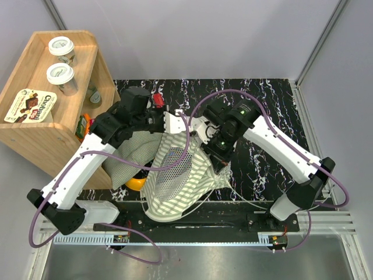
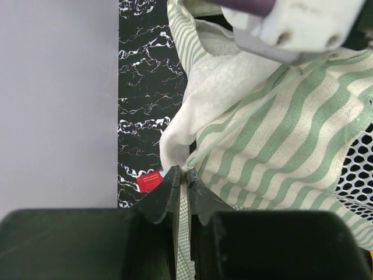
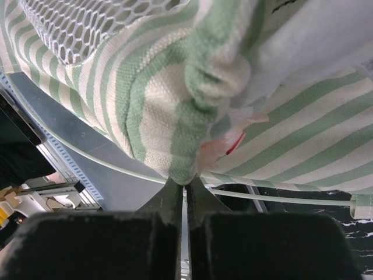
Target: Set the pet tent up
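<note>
The pet tent (image 1: 175, 175), green-and-white striped cloth with a white mesh window (image 1: 178, 160), hangs slack between my two arms over the near edge of the mat. In the left wrist view my left gripper (image 2: 185, 173) is shut, pinching a fold where the tent's stripes (image 2: 274, 134) meet its white curtain cloth (image 2: 221, 76). My right gripper (image 3: 186, 182) is shut on a bunched striped seam of the tent (image 3: 163, 99). A thin pale pole (image 3: 87, 154) curves under that cloth. The mesh (image 3: 76, 29) fills the upper left of the right wrist view.
A small-checked cushion (image 1: 131, 149) lies left of the tent, over a yellow object (image 1: 135, 182). A wooden shelf (image 1: 46, 128) at the left holds two lidded cups (image 1: 61, 49) and a Chobani box (image 1: 30, 106). A red card (image 2: 150, 181) lies on the black marbled mat (image 1: 274, 116).
</note>
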Robot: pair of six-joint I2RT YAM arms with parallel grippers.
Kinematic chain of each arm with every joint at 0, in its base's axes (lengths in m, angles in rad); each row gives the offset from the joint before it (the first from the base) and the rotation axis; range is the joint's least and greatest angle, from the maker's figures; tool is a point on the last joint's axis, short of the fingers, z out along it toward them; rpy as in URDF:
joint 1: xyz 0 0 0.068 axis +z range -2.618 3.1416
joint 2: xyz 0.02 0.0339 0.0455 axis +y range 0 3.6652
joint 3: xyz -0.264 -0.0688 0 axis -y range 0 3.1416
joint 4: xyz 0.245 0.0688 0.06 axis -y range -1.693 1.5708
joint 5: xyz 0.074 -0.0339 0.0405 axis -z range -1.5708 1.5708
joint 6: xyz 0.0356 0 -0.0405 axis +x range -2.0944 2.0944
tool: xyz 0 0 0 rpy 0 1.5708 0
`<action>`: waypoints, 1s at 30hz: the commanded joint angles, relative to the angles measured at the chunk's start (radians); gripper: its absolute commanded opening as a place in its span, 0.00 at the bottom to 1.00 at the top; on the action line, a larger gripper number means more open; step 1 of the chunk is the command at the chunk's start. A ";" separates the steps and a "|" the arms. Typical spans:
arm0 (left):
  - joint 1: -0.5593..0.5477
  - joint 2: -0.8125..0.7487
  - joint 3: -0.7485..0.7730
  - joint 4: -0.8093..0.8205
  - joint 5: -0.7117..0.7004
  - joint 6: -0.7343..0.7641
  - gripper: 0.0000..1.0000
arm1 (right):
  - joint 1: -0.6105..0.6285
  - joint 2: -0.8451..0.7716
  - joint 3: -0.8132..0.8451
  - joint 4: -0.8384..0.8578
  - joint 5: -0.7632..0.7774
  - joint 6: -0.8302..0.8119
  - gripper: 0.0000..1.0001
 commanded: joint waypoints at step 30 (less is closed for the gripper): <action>-0.109 -0.055 -0.190 0.041 0.190 -0.379 0.00 | -0.066 -0.312 -0.265 0.937 0.143 0.141 0.47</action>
